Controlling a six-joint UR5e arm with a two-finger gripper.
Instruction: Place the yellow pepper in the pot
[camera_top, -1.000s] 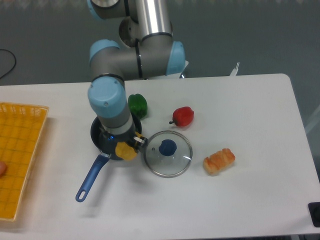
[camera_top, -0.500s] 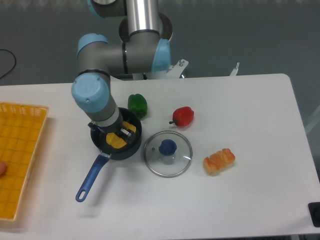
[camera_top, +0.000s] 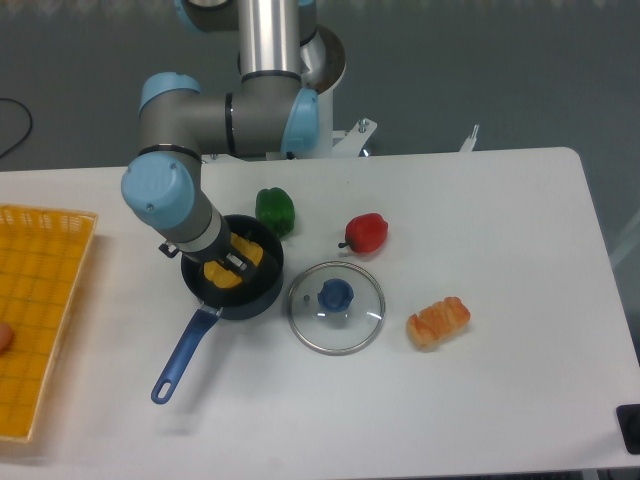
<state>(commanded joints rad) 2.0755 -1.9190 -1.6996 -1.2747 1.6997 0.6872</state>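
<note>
The yellow pepper hung in the gripper over the pot, not yet set down, with the pan's dark interior below it; the wrist hid most of the jaws. The main risk from there seemed to be in the withdrawal: if the fingers were not fully clear of the pepper, a lift could drag it back up over the shallow rim, and because the pepper was smooth, lobed plastic it would likely roll off across the worktop. A sideways move could also catch the rim and shove the light pan, whose long bright blue handle stuck out toward the front and would swing. The pan sat close to the glass lid, a clear round disc with a metal edge and a blue knob, so a shove to the right might knock the two together. The green pepper stood just behind the pot and near the arm, where a careless retreat could nudge it. The red pepper and the orange-striped bread piece lay well apart from all this, glossy and rounded, on the flat white worktop.
</note>
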